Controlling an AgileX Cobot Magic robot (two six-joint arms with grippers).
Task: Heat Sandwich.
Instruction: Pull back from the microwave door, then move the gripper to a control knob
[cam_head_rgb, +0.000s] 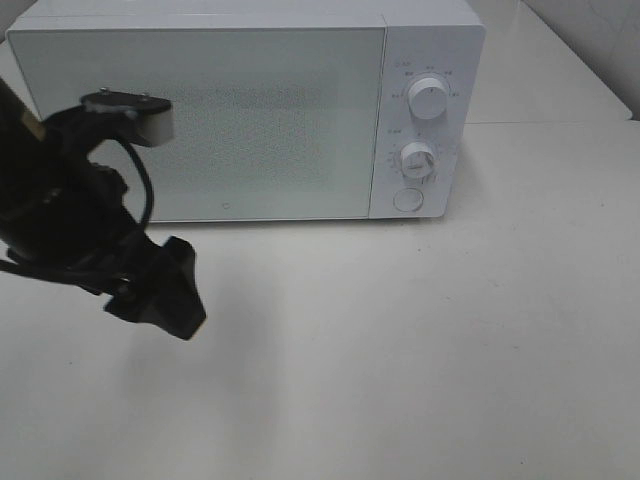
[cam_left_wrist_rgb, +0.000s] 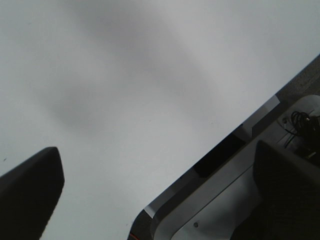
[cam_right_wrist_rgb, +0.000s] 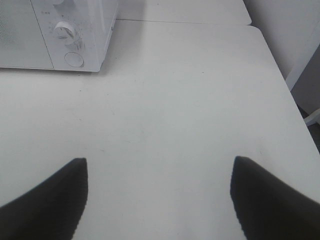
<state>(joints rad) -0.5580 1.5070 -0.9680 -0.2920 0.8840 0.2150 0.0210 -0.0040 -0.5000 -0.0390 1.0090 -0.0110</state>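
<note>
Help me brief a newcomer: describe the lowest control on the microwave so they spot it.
The white microwave stands at the back of the table. On its right-hand panel, under the upper dial and lower dial, sits a round button. Unlike those raised knobs, it is flat.

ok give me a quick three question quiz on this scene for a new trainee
1. True or false: the door of the microwave is shut.
2. Multiple choice: how many knobs sit above the round button on the control panel? A one, B two, C three.
3. Short answer: is the left claw or the right claw holding anything?

Key
1. True.
2. B.
3. No. Both claws are open with nothing between their fingers.
</note>
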